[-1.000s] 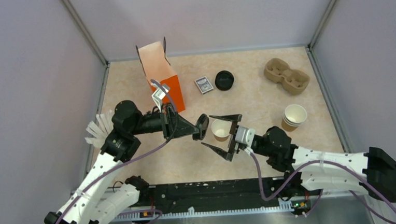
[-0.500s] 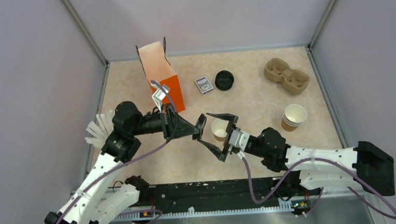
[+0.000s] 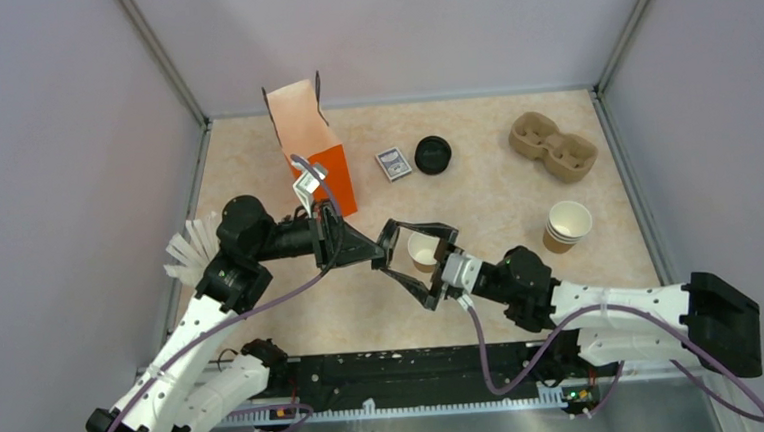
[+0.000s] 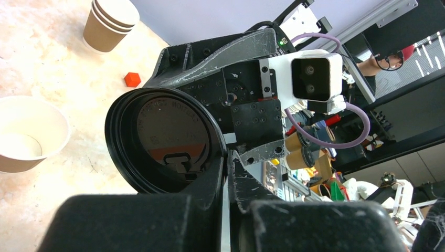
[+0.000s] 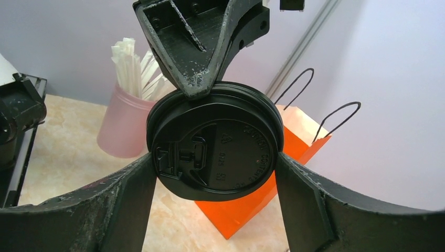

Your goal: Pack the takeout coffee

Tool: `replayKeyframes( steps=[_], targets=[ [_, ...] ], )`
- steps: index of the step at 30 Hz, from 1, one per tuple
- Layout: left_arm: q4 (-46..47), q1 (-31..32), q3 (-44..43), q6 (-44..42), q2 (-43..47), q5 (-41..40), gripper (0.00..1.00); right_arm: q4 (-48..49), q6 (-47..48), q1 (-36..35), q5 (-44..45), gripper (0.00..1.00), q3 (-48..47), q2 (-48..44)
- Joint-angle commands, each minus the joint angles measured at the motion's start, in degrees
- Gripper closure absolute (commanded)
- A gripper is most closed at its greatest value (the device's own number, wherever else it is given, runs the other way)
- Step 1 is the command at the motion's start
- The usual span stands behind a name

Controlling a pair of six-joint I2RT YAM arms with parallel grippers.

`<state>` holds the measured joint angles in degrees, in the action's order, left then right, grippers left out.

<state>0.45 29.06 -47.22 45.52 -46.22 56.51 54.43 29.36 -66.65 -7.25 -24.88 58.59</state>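
Observation:
The takeout coffee cup (image 3: 422,252) stands open and lidless in the middle of the table; it also shows in the left wrist view (image 4: 26,131). My left gripper (image 3: 380,248) is shut on the rim of a round black lid (image 3: 389,244) and holds it on edge above the table, just left of the cup. In the left wrist view the lid (image 4: 168,139) sits pinched at its lower edge by my left gripper (image 4: 228,165). My right gripper (image 5: 215,173) is open, its two fingers close on either side of the lid (image 5: 215,152). The orange bag (image 3: 319,160) stands open behind.
A second black lid (image 3: 432,155) and a small packet (image 3: 392,163) lie at the back. The brown pulp carrier (image 3: 552,147) is back right, a stack of tan cups (image 3: 567,225) to the right. A pink holder of straws (image 3: 192,250) stands left.
My right gripper has barely moved, its open fingers closing a little around the lid. My left gripper has held the lid almost still.

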Motion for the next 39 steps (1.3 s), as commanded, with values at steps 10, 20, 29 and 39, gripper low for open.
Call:
replayKeyframes(
  steps=[10, 20, 29, 39],
  targets=[
    [-10.0, 0.2, -4.7, -8.7, 0.3, -8.7, 0.19, -10.8, -13.5, -0.6, 9.1, 0.3, -0.3, -7.5],
    [-24.2, 0.2, -12.1, -23.3, -1.9, -35.6, 0.01, -51.8, -35.7, -0.6, 33.1, 0.29, -13.9, -10.2],
    [-27.7, 0.2, -10.2, -33.4, -0.1, -55.1, 0.01, -81.1, -42.2, 2.7, 33.2, 0.26, -32.7, 3.3],
    [-25.5, 0.2, 1.6, -36.0, 10.0, -53.5, 0.01, -95.8, -41.3, 13.8, 22.9, 0.25, -46.9, 20.1]
  ],
)
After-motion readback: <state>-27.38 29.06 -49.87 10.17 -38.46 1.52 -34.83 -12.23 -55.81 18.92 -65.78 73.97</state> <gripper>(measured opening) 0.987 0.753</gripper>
